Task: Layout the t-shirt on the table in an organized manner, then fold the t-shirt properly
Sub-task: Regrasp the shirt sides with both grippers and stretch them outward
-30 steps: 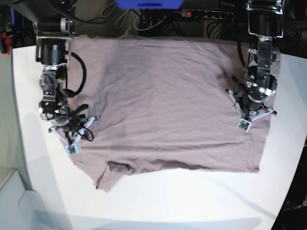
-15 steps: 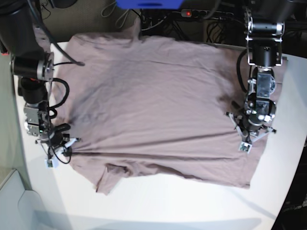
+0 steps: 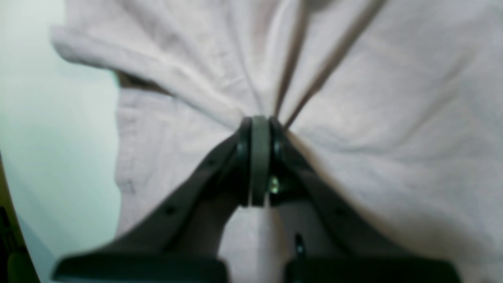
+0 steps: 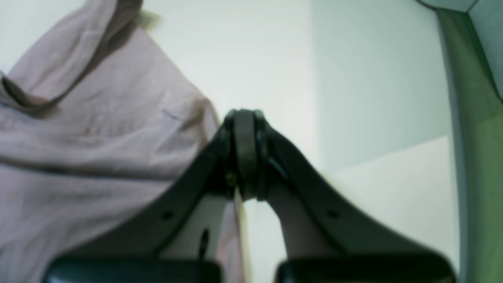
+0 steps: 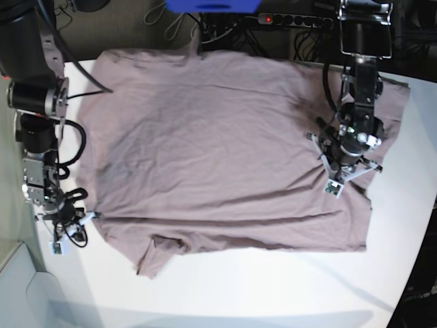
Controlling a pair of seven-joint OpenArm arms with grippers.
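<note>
Shirt (image 5: 218, 150) cloth is held in just one pinch, and it lies nearly flat across the table (image 5: 273, 287), body spread wide, one sleeve flap curled under near its lower edge.

On the base view's left sits the right gripper (image 5: 72, 229), jaws pressed together just outside the edge of the fabric. The wrist view shows the cloth's edge running up to the closed tips from the side, bare white surface just beyond them, and no fabric is caught between them.

Across the shirt, the left gripper (image 5: 339, 171) is clamped on a bunch of cloth; creases fan out from its tips (image 3: 259, 133), a sign of tension. It holds inward from the side edge, so some cloth lies loose behind it.

Judged from this, the layout stage is under way: one gripper's pull flattens wrinkles before any fold.
</note>
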